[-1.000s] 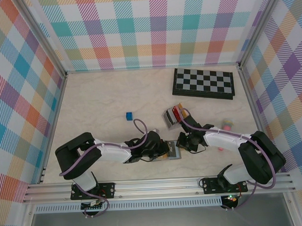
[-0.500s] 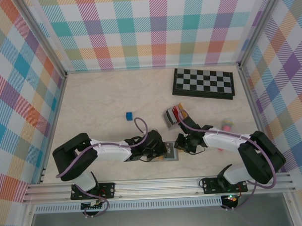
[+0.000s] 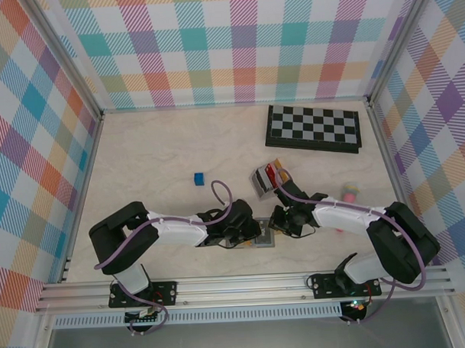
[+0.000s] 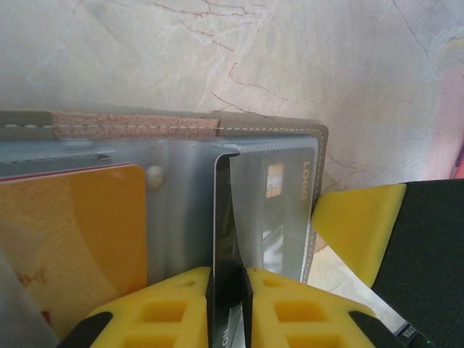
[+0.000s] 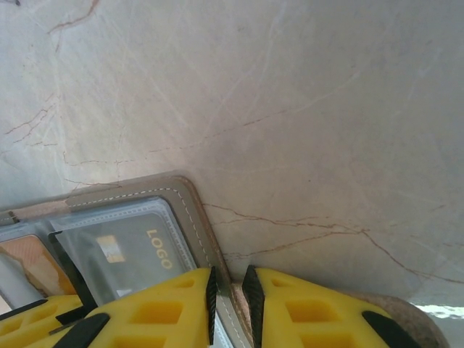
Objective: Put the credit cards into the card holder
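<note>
1. Though short of done, shows headway: inside the card holder (image 4: 130, 123), lying open on the table (image 3: 155, 154) near the arm bases, a yellow card (image 4: 72, 232) and a grey logo card (image 4: 279, 210) already sleeved.
2. Pinches a thin dark card (image 4: 224, 217) edge-on in the nearly closed left gripper (image 4: 228, 279), at a sleeve's mouth; apparently not yet seated.
3. Reaches the holder's rim with the narrow-set right gripper (image 5: 228, 279).
4. Leaves coloured cards in the small upright rack (image 3: 265, 178) farther back, likely left to move.
</note>
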{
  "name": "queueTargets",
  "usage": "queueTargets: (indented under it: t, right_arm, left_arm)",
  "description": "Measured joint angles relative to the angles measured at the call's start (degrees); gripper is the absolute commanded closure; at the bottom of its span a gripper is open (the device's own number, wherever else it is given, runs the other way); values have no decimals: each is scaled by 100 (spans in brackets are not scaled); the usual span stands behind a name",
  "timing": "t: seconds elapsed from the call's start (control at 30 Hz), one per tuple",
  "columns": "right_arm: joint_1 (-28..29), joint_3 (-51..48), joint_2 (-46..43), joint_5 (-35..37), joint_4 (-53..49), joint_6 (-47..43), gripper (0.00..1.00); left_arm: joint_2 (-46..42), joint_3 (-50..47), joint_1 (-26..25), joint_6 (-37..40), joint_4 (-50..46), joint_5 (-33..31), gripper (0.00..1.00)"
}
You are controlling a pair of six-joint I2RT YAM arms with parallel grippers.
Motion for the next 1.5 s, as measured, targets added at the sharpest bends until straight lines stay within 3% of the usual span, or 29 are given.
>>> queueTargets:
  t: [0.3,0.6,0.93,1.2,1.5]
  right_arm:
    - [81,490,-389,404,-1141,-350,63]
    - [-431,1727,-949,979,-1991,-1296,57]
    - [-407,3921,1222,1615,-2597,-2940,55]
    - [-144,5154,2798,2492,-2997,-3539,55]
    - [-31,5622,3442,2911,-3226,-3910,55]
  left_arm:
    - [-675,-2,-52,125,-640,-332,55]
    - [-1222,120,186,490,-1333,-566,47]
    - [-898,597,1401,643,-1379,13,43]
    - [-844,601,1720,643,-1414,197,41]
    - [-925,476,1882,640,-1427,201,39]
